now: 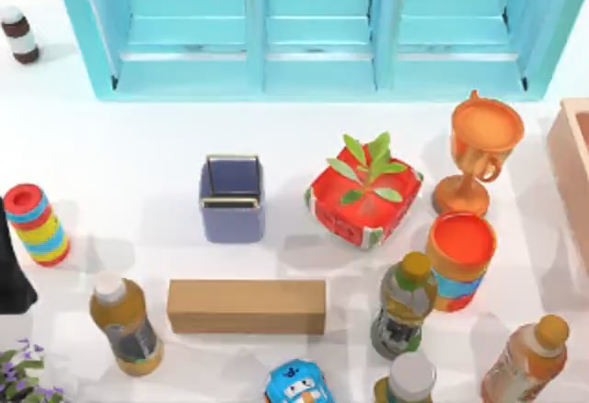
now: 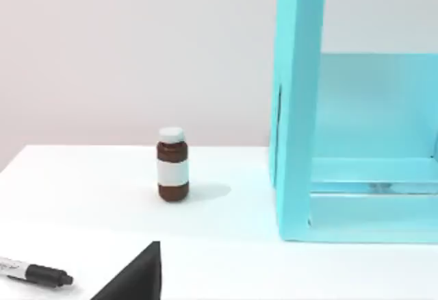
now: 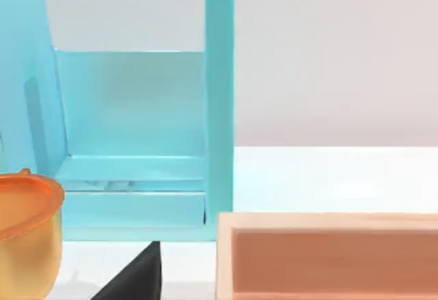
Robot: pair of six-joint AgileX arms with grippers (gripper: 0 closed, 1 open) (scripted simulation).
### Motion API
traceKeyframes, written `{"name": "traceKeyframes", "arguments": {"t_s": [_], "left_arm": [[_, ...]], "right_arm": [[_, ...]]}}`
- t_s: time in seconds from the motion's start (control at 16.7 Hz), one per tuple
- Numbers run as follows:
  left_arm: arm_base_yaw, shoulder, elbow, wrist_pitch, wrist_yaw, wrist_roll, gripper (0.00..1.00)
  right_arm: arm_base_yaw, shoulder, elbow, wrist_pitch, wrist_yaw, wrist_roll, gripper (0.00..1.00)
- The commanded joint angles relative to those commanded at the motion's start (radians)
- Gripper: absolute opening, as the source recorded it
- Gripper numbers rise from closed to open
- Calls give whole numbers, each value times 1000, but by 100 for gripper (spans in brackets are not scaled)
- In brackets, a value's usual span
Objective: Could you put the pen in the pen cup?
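The pen cup (image 1: 232, 199), a small square periwinkle-blue holder with a thin metallic rim, stands upright left of the table's middle. The pen (image 2: 35, 273) lies flat on the white table; in the left wrist view I see its black end and a pale printed barrel, close to a dark wedge of my left gripper (image 2: 137, 281). My left arm (image 1: 11, 274) is a dark shape at the table's left edge, well left of the pen cup. A dark wedge of my right gripper (image 3: 135, 278) sits beside the peach tray (image 3: 328, 255).
A turquoise cabinet (image 1: 313, 26) spans the back. Around the cup stand a striped cylinder (image 1: 37, 224), a wooden block (image 1: 247, 306), a red planter (image 1: 363, 196), an orange trophy (image 1: 479, 150), an orange-red cylinder (image 1: 458, 260) and several bottles. A brown bottle (image 1: 18, 35) stands far left.
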Motion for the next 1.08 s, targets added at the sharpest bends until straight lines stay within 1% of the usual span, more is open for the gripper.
{"name": "traceKeyframes", "arguments": {"t_s": [0.18,0.3,0.54,0.78,1.08], "left_arm": [[3,9,5,-4,0,-1,100],[16,55,30,-26,1,-4,100],[71,257,162,-113,9,-29,100],[152,559,394,-231,32,-90,100],[263,994,775,-384,92,-217,100]], "right_arm": [[0,0,0,0,0,0,100],[0,0,0,0,0,0,100],[0,0,0,0,0,0,100],[0,0,0,0,0,0,100],[0,0,0,0,0,0,100]]}}
